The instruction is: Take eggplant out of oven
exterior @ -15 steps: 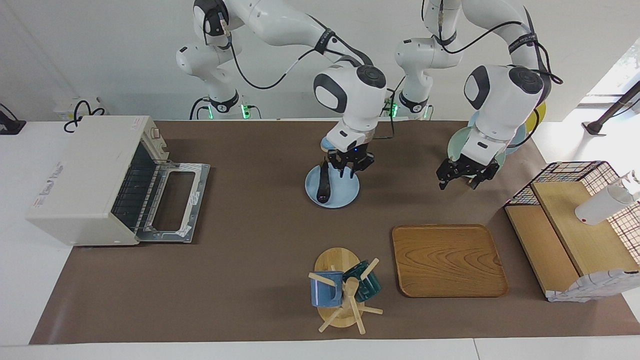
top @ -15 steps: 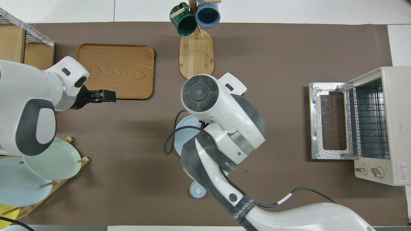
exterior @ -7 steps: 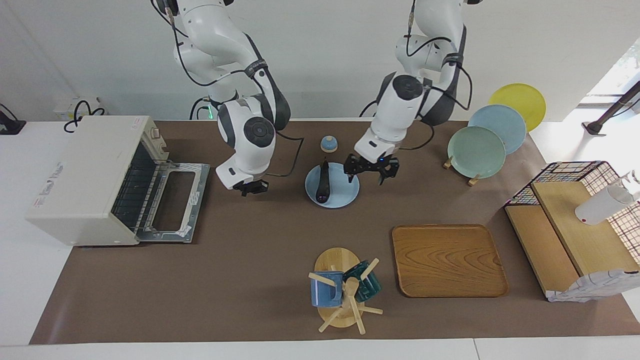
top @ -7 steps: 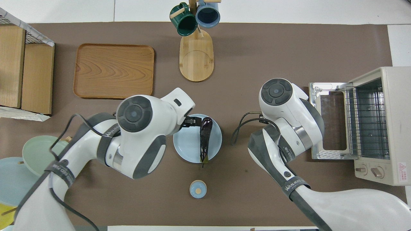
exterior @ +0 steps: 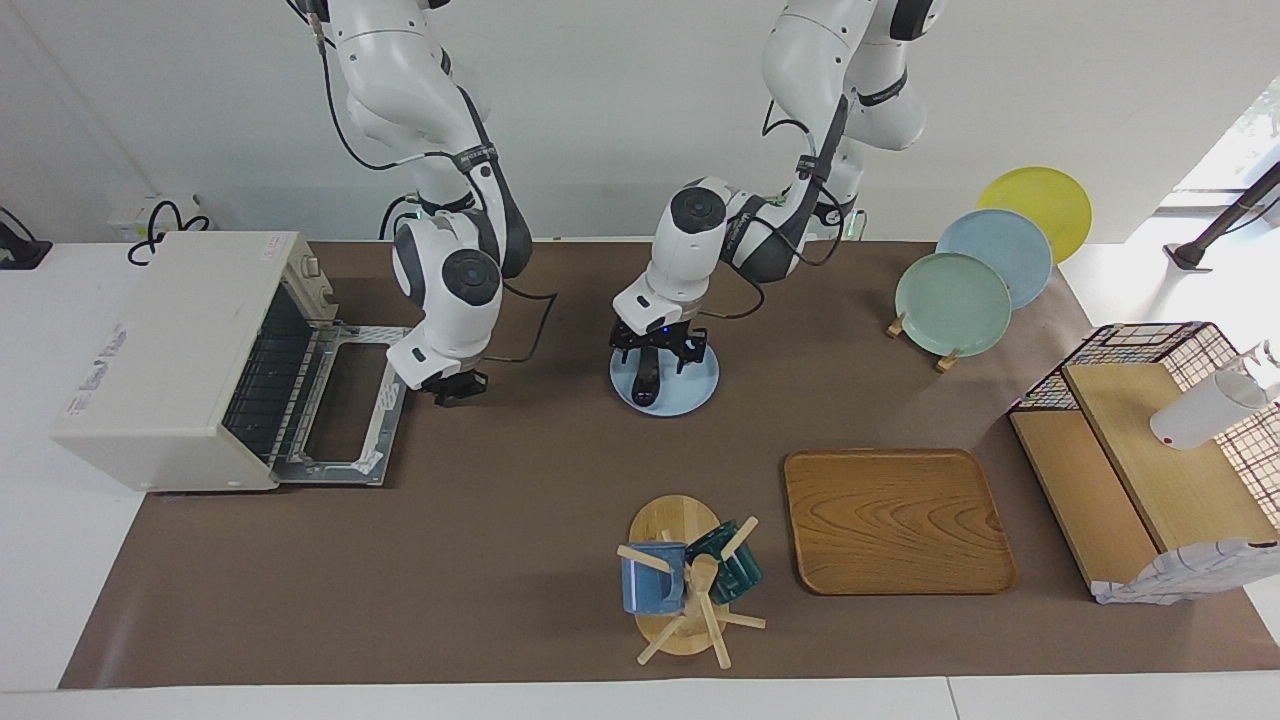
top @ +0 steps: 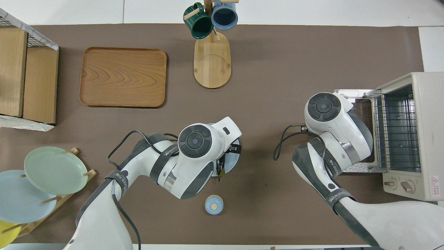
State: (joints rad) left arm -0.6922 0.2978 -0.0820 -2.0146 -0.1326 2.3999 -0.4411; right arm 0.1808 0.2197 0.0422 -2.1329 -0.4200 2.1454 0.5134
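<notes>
Centrally, the left claw point(exterior: 657, 349) hangs directly over the eggplant point(exterior: 646, 381), its fingers spread apart on either side of the vegetable's robot-ward end; whether they touch it cannot be told. The eggplant lies lengthwise on the pale blue plate point(exterior: 694, 392), well clear of the oven point(exterior: 170, 350); in the overhead view only its stem tip point(top: 220, 171) shows past the left wrist, with the plate's rim point(top: 237, 158) beside it. A small blue-domed object point(top: 213, 204) sits on the surface nearer to the robots than the plate.

At the right arm's end of the surface, the right claw point(exterior: 455, 385) hovers just beside the edge of the oven's lowered door point(exterior: 352, 400); its fingers appear together and hold nothing. The door lies flat and open, and the wire rack point(top: 395, 133) inside is bare.

Farther from the robots than the plate stand the mug tree point(exterior: 680, 590), with a blue and a dark teal mug, and the wooden tray point(exterior: 897, 520). Toward the left arm's end are the plate rack point(exterior: 955, 300), carrying green, blue and yellow plates, and the wire basket point(exterior: 1150, 350).
</notes>
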